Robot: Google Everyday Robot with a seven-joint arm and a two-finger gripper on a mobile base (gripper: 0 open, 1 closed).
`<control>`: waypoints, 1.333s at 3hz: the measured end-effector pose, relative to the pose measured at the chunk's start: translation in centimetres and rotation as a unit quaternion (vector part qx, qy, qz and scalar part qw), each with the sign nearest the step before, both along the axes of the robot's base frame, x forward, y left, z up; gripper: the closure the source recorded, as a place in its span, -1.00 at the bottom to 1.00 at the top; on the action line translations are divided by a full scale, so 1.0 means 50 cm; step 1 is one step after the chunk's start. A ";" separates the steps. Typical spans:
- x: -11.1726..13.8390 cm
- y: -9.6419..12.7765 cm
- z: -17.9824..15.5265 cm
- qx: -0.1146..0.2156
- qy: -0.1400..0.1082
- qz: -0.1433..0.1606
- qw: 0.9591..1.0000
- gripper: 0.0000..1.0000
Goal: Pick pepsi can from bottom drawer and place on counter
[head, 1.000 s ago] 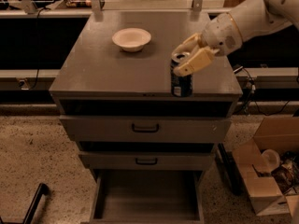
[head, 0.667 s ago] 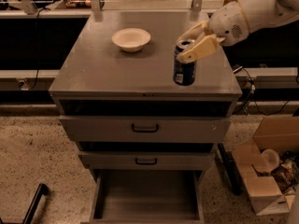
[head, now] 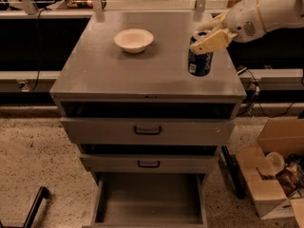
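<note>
The pepsi can point(head: 199, 62), dark blue with a silver top, stands upright at the right side of the counter point(head: 118, 70). I cannot tell whether its base touches the surface. My gripper point(head: 197, 38) reaches in from the right and is shut on the can's top, one tan finger point(head: 213, 41) in front of it and one behind. The bottom drawer point(head: 100, 198) is pulled out below the two upper drawers and has nothing in it.
A white bowl point(head: 133, 39) sits on the counter's back left. An open cardboard box point(head: 270, 175) with clutter stands on the floor at the right. A black bar point(head: 33, 208) lies at the lower left. Two closed drawers have black handles point(head: 147, 130).
My gripper has carried the can from the counter's front edge farther back and slightly right over the counter. The drawer and bowl have not moved.
</note>
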State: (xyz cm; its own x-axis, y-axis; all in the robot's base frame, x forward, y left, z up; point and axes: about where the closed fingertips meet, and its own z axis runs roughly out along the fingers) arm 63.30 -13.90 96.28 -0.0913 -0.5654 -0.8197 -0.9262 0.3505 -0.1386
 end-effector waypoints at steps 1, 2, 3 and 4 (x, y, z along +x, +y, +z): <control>0.044 -0.010 -0.033 -0.005 -0.018 -0.063 0.998 1.00; 0.119 0.004 -0.063 0.016 -0.036 -0.117 0.992 1.00; 0.190 0.017 -0.045 0.022 -0.051 -0.156 0.986 1.00; 0.191 0.025 -0.048 0.023 -0.048 -0.154 0.987 0.64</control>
